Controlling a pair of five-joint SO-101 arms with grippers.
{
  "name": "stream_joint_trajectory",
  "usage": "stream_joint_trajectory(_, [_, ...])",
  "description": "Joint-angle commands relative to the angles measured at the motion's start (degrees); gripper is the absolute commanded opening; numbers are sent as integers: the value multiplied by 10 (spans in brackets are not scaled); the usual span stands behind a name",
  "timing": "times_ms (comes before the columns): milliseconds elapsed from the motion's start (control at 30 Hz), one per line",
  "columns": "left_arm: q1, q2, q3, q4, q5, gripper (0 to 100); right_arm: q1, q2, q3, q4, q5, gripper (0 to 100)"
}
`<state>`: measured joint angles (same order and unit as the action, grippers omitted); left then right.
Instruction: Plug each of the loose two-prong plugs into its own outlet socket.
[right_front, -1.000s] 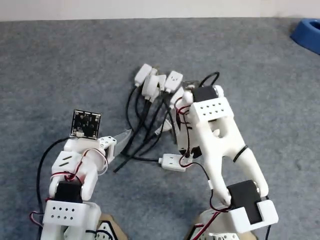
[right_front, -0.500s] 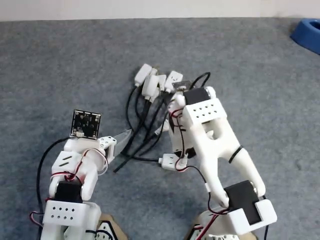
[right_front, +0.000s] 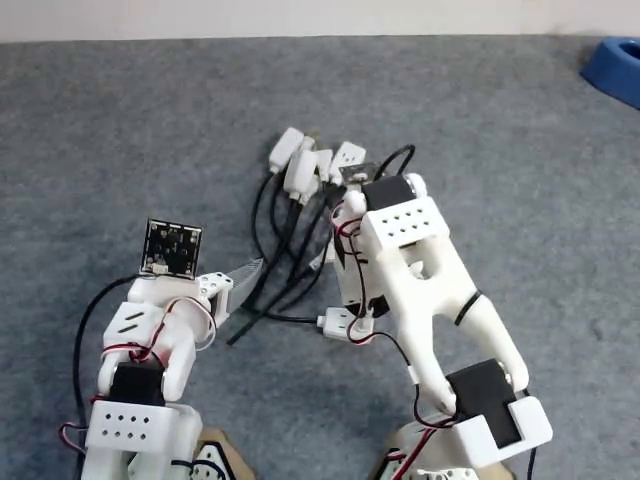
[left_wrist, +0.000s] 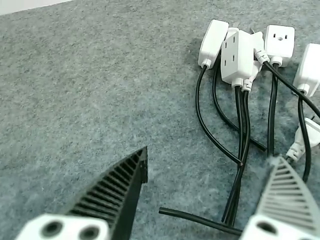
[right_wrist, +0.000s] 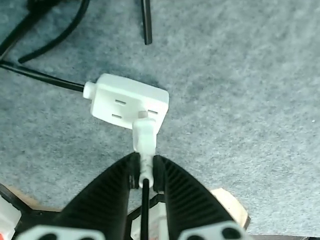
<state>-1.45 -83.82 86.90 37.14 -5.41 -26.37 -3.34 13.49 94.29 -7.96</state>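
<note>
The right gripper (right_wrist: 145, 158) is closed on a small white two-prong plug (right_wrist: 144, 134), which is clamped at its cord end between the black ribbed jaws. The plug's long axis is directed straight at the white rectangular outlet block (right_wrist: 128, 103), which is laid slots-up on the grey carpet (right_wrist: 240, 75) immediately ahead of the jaws. The plug's nose is seen against the block's face. The prongs are possibly only partly seated, as the contact is hidden. The left gripper (left_wrist: 209, 154) is spread wide and empty, well apart from that block. The right arm is judged the nearer.
</note>
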Motion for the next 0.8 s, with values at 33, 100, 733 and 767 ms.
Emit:
stream_joint_trajectory(33, [-4, -2, -3, -10, 3, 364, 7, -6, -1, 12, -1, 7])
stream_joint_trajectory(100, [-4, -3, -3, -10, 3, 364, 22, -6, -1, 14, -1, 7])
stream_joint_trajectory(733, [-2, -2, -3, -10, 3, 364, -36, -7, -38, 10, -5, 7])
stream_joint_trajectory(767, [-2, -2, -3, -10, 4, 364, -36, -7, -40, 10, -8, 7])
